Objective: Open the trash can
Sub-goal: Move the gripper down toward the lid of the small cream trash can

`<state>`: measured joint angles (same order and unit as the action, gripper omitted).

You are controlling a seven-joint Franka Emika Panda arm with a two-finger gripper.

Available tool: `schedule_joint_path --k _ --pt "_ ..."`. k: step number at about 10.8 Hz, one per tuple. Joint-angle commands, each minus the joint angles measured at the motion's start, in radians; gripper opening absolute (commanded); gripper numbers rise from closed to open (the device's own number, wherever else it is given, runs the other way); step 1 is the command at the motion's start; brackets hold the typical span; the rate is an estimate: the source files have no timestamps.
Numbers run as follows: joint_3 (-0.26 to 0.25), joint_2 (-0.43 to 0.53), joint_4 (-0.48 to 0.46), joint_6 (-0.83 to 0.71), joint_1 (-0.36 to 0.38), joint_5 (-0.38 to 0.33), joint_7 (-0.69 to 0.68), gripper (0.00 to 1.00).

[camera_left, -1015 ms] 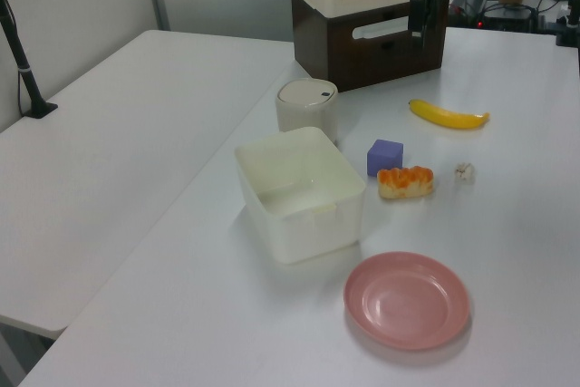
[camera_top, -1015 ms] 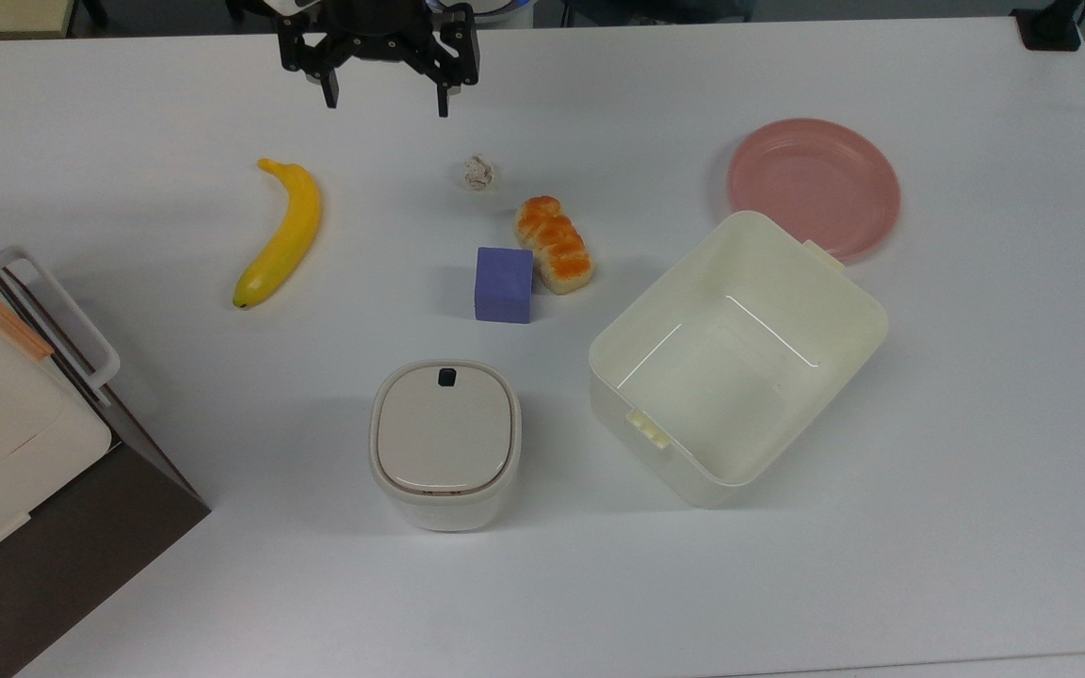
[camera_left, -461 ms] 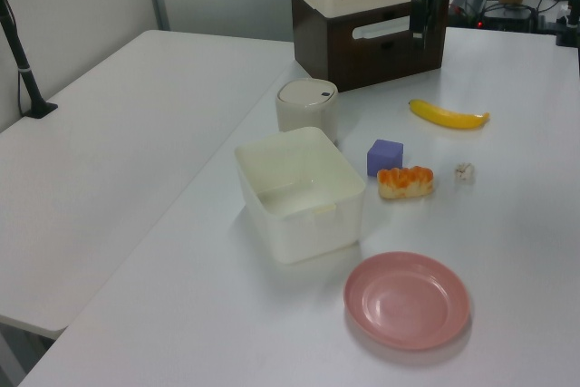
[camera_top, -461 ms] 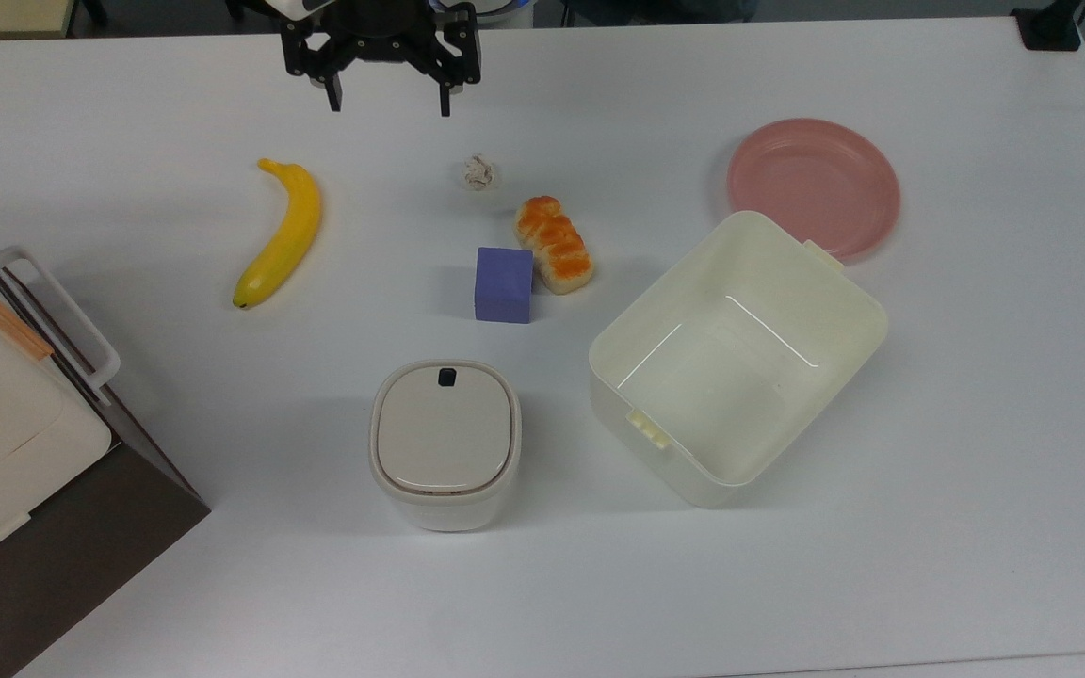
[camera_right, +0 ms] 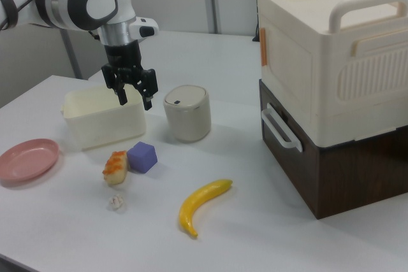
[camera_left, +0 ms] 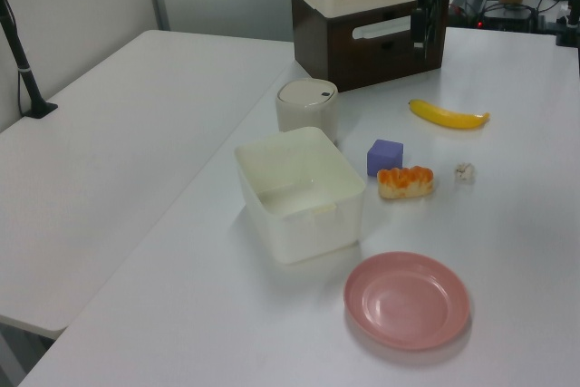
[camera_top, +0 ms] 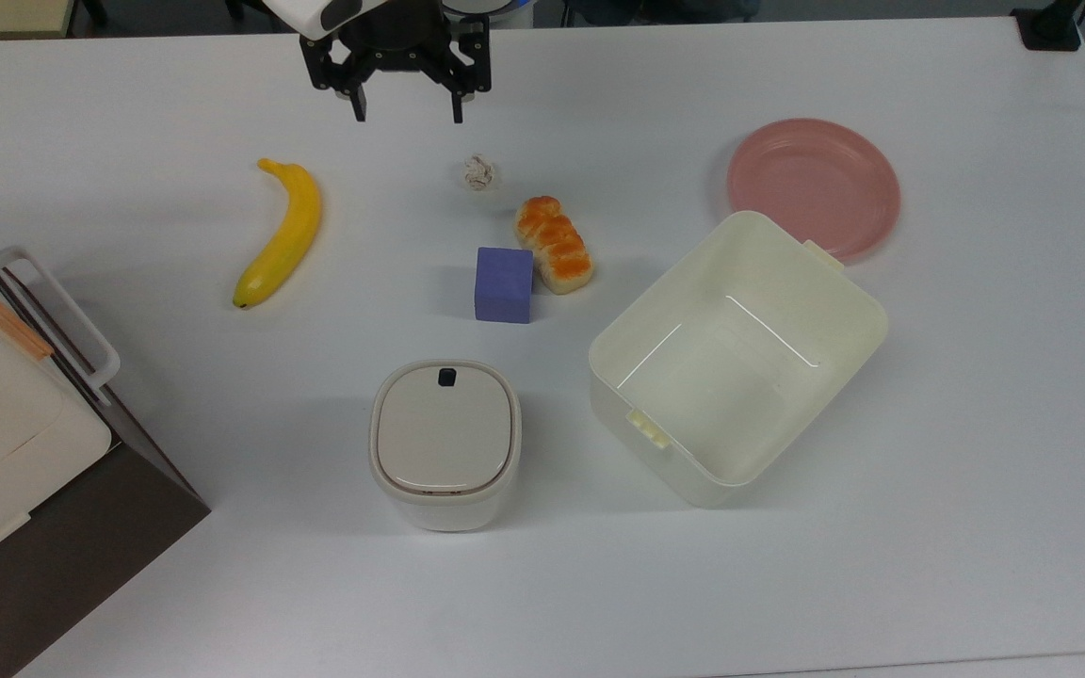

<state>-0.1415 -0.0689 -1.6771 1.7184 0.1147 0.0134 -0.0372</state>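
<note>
- The trash can [camera_top: 445,443] was recorded at about 6 o'clock in the top view, lid closed, with the black button [camera_top: 446,377] at the lid's 12 o'clock edge.
- The cream tub [camera_top: 738,356] stood at the can's 3 o'clock in the top view, near it but apart.
- The gripper [camera_top: 408,117] was seen at 12 o'clock of the top view, fingers spread wide and holding nothing, well apart from the can.
- The right view showed what the top view did not: the white arm [camera_right: 89,1], and the gripper [camera_right: 135,100] raised off the table.
- In the left view, the gripper [camera_left: 421,35] was seen edge-on against the brown cabinet [camera_left: 362,43], and the finger gap could not be read.
- Against the frame one second earlier, the gripper was shifted slightly toward 3 o'clock in the top view, and its fingers stood somewhat closer together.
- The banana [camera_top: 283,234], purple block [camera_top: 504,284], bread [camera_top: 555,244] and pink plate [camera_top: 813,185] were unchanged in position.
</note>
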Motion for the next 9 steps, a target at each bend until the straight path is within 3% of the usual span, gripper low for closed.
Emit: schedule_joint_path --k 1,3,4,5,9 --pt "-0.006 0.001 -0.010 0.039 0.010 -0.018 -0.035 0.51" --pt "-0.006 -0.003 -0.012 0.085 0.011 -0.020 -0.038 0.19" --pt "-0.006 -0.021 -0.007 0.125 0.013 -0.032 -0.038 0.07" --pt "-0.006 -0.037 -0.004 0.173 0.013 -0.048 -0.038 0.01" --pt "-0.006 -0.109 0.028 0.354 0.011 -0.053 -0.029 0.00"
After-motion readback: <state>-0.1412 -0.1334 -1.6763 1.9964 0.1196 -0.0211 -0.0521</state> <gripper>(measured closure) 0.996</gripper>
